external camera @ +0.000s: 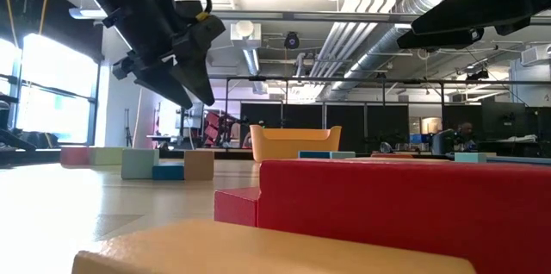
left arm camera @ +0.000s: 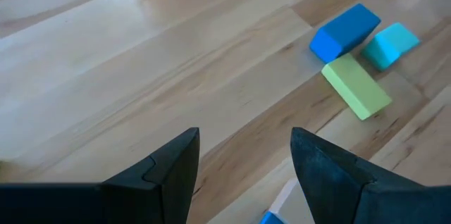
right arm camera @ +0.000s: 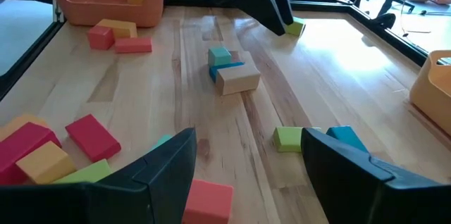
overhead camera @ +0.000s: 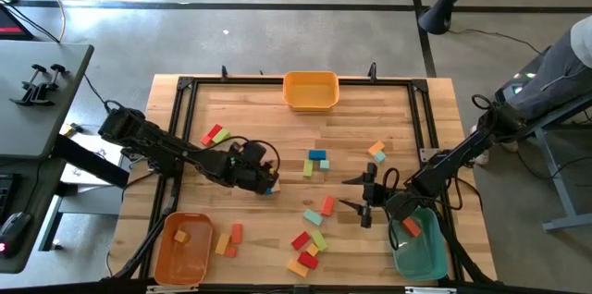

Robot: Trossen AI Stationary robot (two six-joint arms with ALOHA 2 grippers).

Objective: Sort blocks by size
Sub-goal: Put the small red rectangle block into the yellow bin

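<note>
Blocks lie scattered over the wooden table (overhead camera: 277, 109). A teal, a blue and a tan block (right arm camera: 229, 70) sit together flat on the wood, right under my left gripper (overhead camera: 268, 181). It hangs open above them (external camera: 200, 100) with nothing between its fingers (left arm camera: 243, 139). Ahead of it lie a blue (left arm camera: 345, 30), a teal (left arm camera: 391, 44) and a green block (left arm camera: 356, 86). My right gripper (overhead camera: 344, 192) hovers open and empty (right arm camera: 246, 139) right of centre, above a pink block (right arm camera: 208, 199), a green one (right arm camera: 287, 138) and a teal one (right arm camera: 345, 138).
A yellow bin (overhead camera: 310, 91) stands at the far edge. An orange bin (overhead camera: 183, 248) at the near left holds one block, and a teal bin (overhead camera: 421, 248) at the near right holds an orange one. Several red, yellow and green blocks (overhead camera: 310, 238) lie near the front edge.
</note>
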